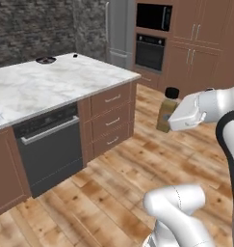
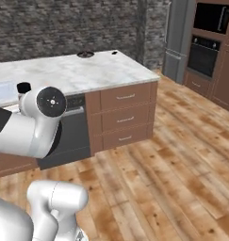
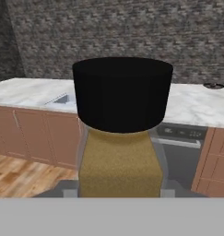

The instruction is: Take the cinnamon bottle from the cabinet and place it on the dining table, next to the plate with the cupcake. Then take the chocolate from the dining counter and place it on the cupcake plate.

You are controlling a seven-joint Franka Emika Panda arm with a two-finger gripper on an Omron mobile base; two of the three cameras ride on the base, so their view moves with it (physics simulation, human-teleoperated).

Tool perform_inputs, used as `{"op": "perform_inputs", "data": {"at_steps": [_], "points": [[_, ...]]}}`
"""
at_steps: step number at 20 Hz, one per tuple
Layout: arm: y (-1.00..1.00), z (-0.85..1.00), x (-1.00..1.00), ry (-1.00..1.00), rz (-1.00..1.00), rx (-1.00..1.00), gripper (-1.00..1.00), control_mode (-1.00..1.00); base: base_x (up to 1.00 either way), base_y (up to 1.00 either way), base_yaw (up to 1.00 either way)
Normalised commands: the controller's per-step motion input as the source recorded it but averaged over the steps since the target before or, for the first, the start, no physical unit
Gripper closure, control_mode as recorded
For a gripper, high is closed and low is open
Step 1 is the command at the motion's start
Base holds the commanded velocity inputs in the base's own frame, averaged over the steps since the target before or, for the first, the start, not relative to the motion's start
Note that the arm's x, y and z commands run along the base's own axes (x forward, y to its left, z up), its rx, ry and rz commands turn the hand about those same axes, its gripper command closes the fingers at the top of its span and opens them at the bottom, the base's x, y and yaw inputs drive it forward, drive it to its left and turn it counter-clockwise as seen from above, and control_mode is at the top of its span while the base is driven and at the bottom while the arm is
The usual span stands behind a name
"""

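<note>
Hand view: the pincer (image 3: 118, 196) pinches the cinnamon bottle (image 3: 120, 156) upright, black cap on top, carried in mid-air above the wood floor (image 1: 118, 193); the marble worktop (image 1: 56, 84) lies ahead, its far corner holding the plate (image 1: 45, 60).

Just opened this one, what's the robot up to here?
The white arm is carrying the cinnamon bottle in its gripper, upright with the black cap on top, out over the wooden floor beside the marble-topped counter. In the hand view the bottle sits right in front of the camera, with the counter beyond it. A dark round thing lies at the counter's far end; it is too small to identify. The bottle has not yet been set down.
</note>
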Motion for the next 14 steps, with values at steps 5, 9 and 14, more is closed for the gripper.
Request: {"op": "perform_inputs", "data": {"at_steps": [5, 9, 14], "points": [[0.0, 0.0, 0.0, 0.0, 0.0, 0.0, 1.0, 1.0, 0.67, -0.43, 0.02], [0.0, 0.0, 0.0, 0.0, 0.0, 0.0, 1.0, 1.0, 0.62, -0.44, 0.05], [0.0, 0.0, 0.0, 0.0, 0.0, 0.0, 1.0, 1.0, 0.61, -0.39, 0.11]]}}
